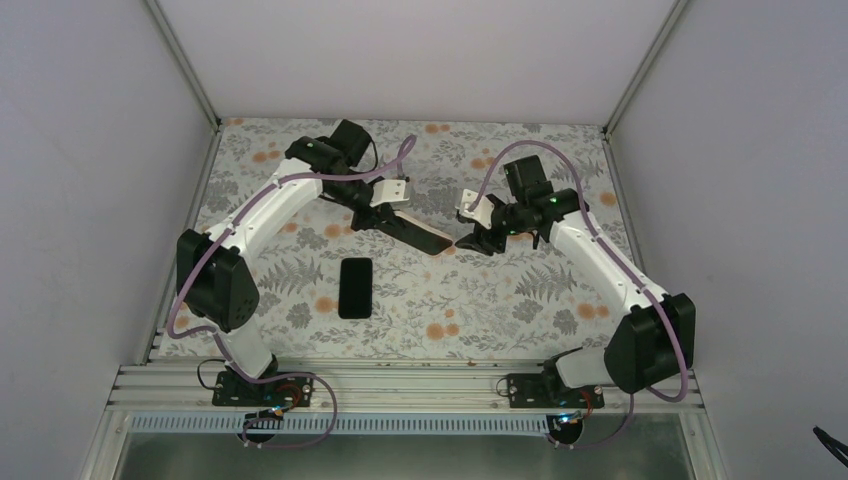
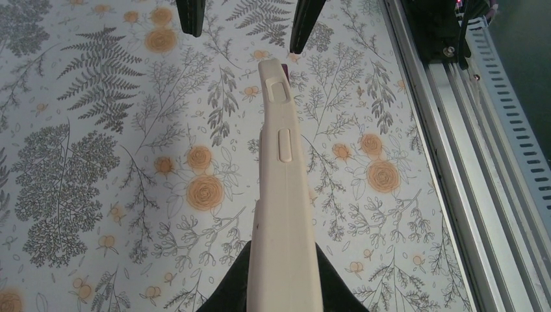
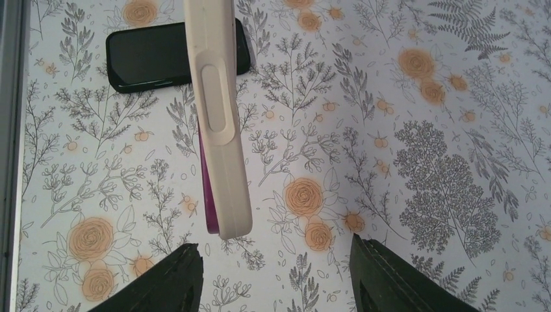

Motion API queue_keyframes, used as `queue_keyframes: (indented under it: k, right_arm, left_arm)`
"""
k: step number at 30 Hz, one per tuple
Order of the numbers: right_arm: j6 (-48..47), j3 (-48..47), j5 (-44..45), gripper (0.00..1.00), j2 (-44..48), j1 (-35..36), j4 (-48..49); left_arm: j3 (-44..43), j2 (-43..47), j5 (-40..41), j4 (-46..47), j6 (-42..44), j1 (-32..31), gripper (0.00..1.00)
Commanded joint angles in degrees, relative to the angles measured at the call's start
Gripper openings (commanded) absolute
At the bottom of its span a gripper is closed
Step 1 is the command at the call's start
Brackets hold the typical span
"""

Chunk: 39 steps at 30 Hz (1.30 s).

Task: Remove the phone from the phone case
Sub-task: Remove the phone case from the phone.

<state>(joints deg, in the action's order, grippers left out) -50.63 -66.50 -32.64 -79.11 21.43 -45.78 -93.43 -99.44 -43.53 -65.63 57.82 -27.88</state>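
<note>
The black phone (image 1: 355, 287) lies flat on the floral table, out of the case; it also shows in the right wrist view (image 3: 156, 55). My left gripper (image 1: 385, 215) is shut on one end of the cream phone case (image 1: 420, 232) and holds it edge-up above the table. In the left wrist view my left gripper (image 2: 286, 296) has a finger on each side of the case (image 2: 286, 182). My right gripper (image 1: 470, 240) is open and empty just past the case's free end. In the right wrist view my right gripper (image 3: 276, 276) sits apart from the case (image 3: 217, 130), which shows a purple lining.
The floral table mat (image 1: 500, 300) is bounded by grey walls at left, right and back. An aluminium rail (image 1: 400, 385) runs along the near edge, also seen in the left wrist view (image 2: 468, 162).
</note>
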Motion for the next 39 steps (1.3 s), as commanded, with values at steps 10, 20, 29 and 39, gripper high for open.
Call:
queue_keyframes:
  k: [10,20,29,39]
  right_arm:
    - [2.1,0.0,-1.9,0.59,-1.4,1.1,4.0]
    - [2.2,-0.3,0.0,0.57,-1.8,-0.9,7.4]
    - [2.3,-0.2,0.9,0.56,-3.3,-1.0,8.7]
    - [7.2,2.2,9.7,0.55,-3.6,0.5,21.1]
  left_arm:
    - [-2.7,-0.4,-3.8,0.7,-0.1,-0.8,0.02]
    - [-2.3,0.1,-3.3,0.5,0.2,-0.9,0.02]
    - [-3.0,0.6,-4.3,0.2,0.0,-1.0,0.02]
    - [-6.6,-1.7,-12.0,-4.7,2.2,-2.8,0.02]
